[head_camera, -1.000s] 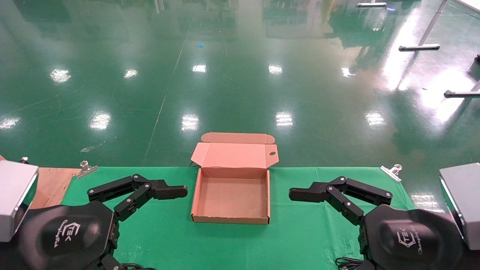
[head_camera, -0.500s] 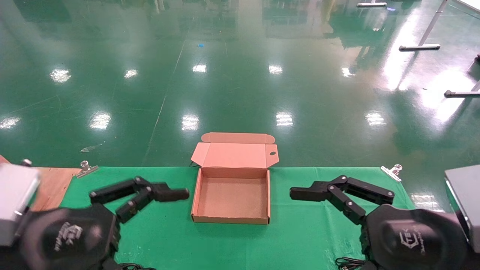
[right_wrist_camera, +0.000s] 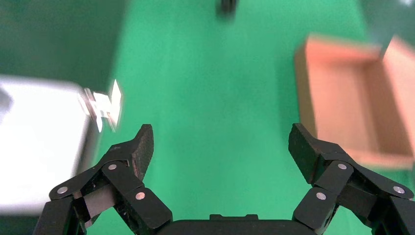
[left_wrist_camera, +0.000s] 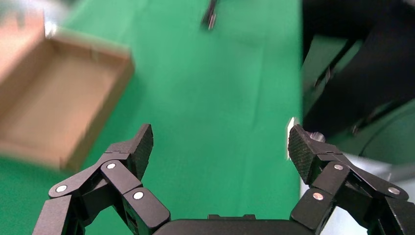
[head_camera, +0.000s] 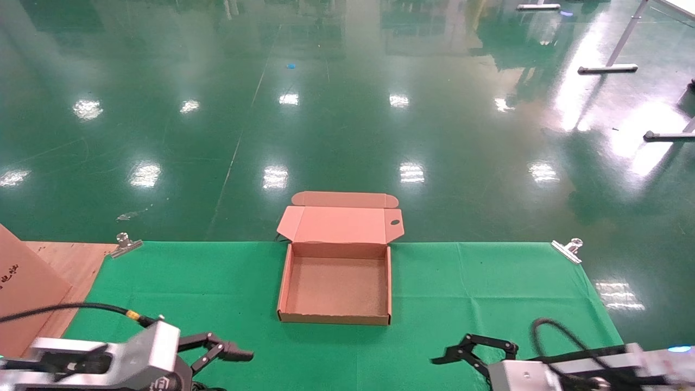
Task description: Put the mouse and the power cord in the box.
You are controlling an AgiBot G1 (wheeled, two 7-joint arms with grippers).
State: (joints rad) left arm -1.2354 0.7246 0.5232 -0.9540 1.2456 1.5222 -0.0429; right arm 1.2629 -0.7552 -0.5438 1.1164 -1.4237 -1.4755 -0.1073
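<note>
The box (head_camera: 336, 317) lies open in the middle of the green cloth, its bottom bare and its flap lid (head_camera: 339, 224) folded back over the far table edge. The mouse is out of view, and a black cord shows at the near edge by my left gripper. My left gripper (head_camera: 231, 353) is low at the near left, open, holding nothing, with its jaws wide over bare cloth (left_wrist_camera: 220, 142). Low at the near right, my right gripper (head_camera: 450, 355) is also open and holds nothing (right_wrist_camera: 220, 139). Each wrist view shows the box off to one side (left_wrist_camera: 58, 107) (right_wrist_camera: 352, 112).
Metal clips (head_camera: 125, 244) (head_camera: 567, 247) pin the cloth (head_camera: 488, 282) at both far corners. A brown board (head_camera: 27, 282) leans at the left, over a wooden surface. Beyond the far edge is shiny green floor.
Both arms have drawn back from beside the box toward the near edge and now sit low in the head view. The box has not moved.
</note>
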